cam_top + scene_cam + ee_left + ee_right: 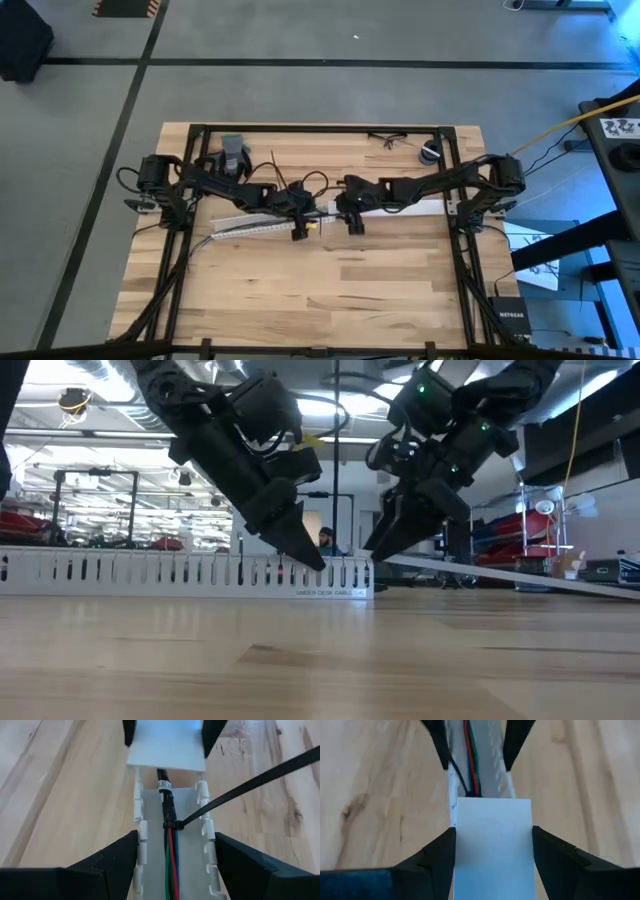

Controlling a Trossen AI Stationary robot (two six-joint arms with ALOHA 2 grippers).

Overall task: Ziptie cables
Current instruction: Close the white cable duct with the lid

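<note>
Your left gripper [172,865] straddles the white slotted channel [192,865], fingers spread to either side of its walls and gripping them. Your right gripper [492,865] faces it from the other end, its fingers likewise apart, flanking the channel's white cover [492,845]. Between them the cables [170,855] lie inside the channel, red, green, blue and black, already cinched by a ziptie [176,825] whose long tail [260,780] sticks out over the table. The tie looks done; the next move probably calls for dealing with that tail or releasing the channel, without dragging the bundle out.
</note>
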